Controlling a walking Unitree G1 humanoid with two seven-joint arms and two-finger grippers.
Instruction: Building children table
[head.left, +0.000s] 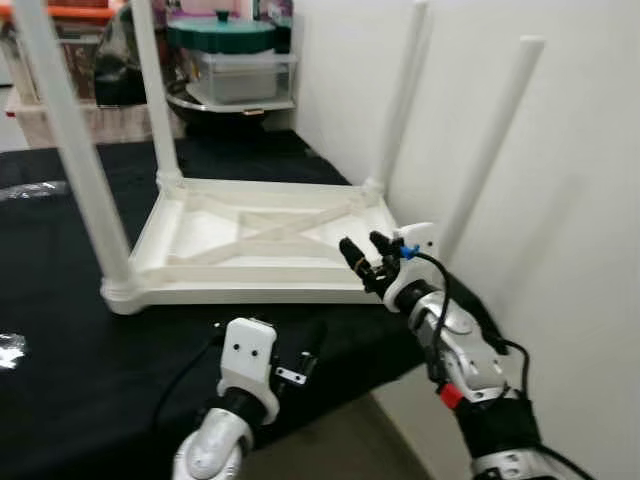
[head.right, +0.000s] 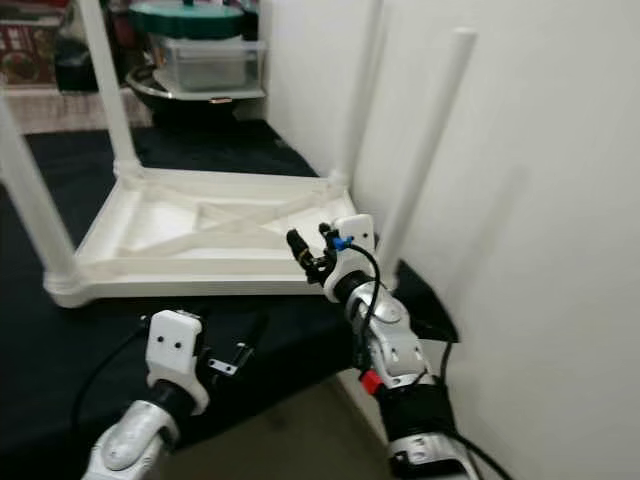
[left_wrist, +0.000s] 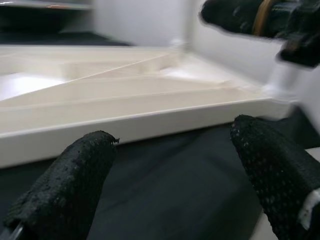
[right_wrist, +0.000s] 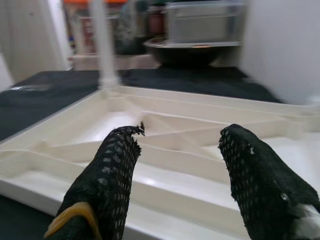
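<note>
No writing could be read on anything; a white table (head.left: 260, 240) lay upside down on a black cloth (head.left: 70, 330), its four legs (head.left: 70, 150) standing up, its far right corner close against a white wall (head.left: 560, 170); the near right leg (head.left: 490, 150) rose just beside that wall. The right gripper (head.left: 366, 252) hung over the table's near right corner, its fingers (right_wrist: 115, 175) spread apart and holding nothing; in the right wrist view the ribbed underside lay just beyond them. The left gripper (head.left: 300, 362) sat low over the cloth, just short of the table's near rim (left_wrist: 150, 120), its fingers (left_wrist: 75, 175) also apart and empty. Bare cloth stretched to the left of the table; the cloth's near edge dropped to a floor (head.left: 340, 440) beside the left arm; a bin (head.left: 235, 65) with a green lid (head.left: 220, 33) stood beyond the table.
</note>
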